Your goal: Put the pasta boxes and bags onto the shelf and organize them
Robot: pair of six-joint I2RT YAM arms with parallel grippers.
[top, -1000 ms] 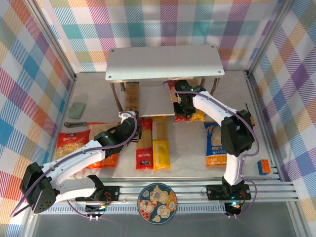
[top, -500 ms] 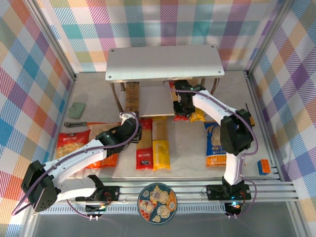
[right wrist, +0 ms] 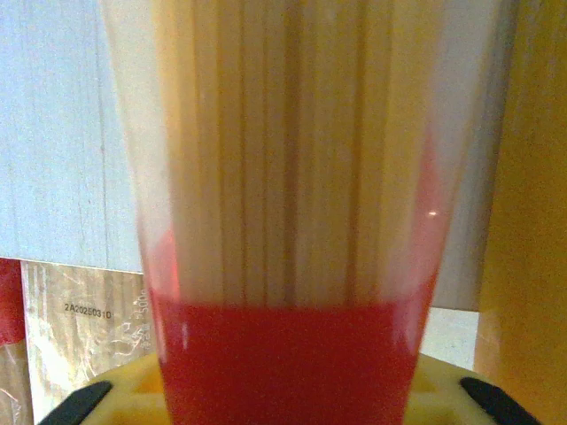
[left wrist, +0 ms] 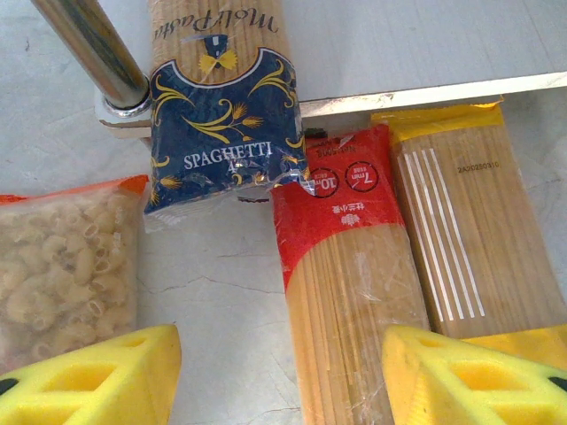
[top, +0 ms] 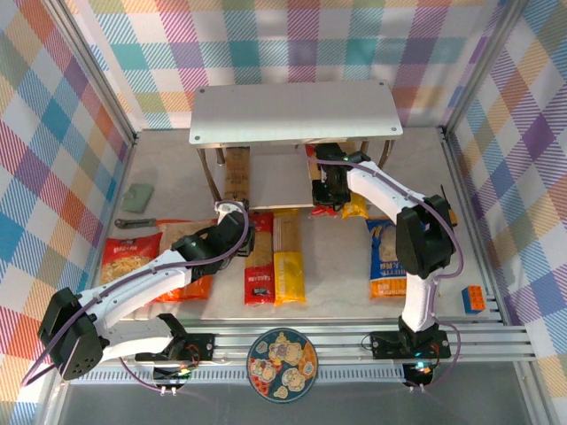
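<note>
Shows the right gripper (top: 324,188) shifted slightly toward 12 o'clock since the earlier frame, pinching the red spaghetti pack (right wrist: 288,221) at the front edge of the shelf (top: 292,111). Shows the left gripper (left wrist: 279,372) nearly unmoved at 7 o'clock of the shelf, spread and empty. Set on a pale marbled table (top: 168,173), within plaid walls (top: 62,133).

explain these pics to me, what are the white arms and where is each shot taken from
Two robot arms are bolted to a table's near edge, each ending in a two-finger pincer. The overhead picture shows both arms, the grey shelf and pasta packs on the table. The other two come from cameras on the wrists. The left pincer is open and empty above a red spaghetti pack and a yellow pack. The right pincer has another red pack between its fingers; whether it grips it I cannot tell.
</note>
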